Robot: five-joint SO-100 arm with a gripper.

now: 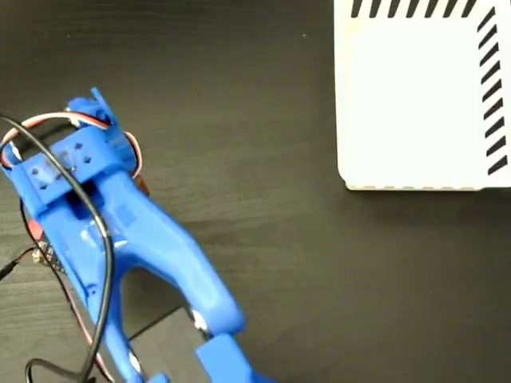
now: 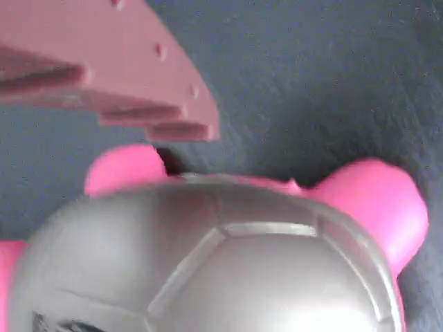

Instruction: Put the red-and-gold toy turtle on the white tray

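Observation:
The toy turtle fills the lower half of the wrist view, very close. Its domed shell looks grey here, and its feet and head look pink. One finger of my gripper reaches in from the top left, just above the turtle, with a strip of table showing between them. The other finger is out of frame. In the fixed view my blue gripper hangs over the turtle at the left; only a thin red rim peeks out beside it. The white tray lies at the top right, far from the gripper.
The dark table stretches between the arm and the tray. Black cables loop over the blue arm at the lower left. The tray has black diagonal stripes along its top and right edges.

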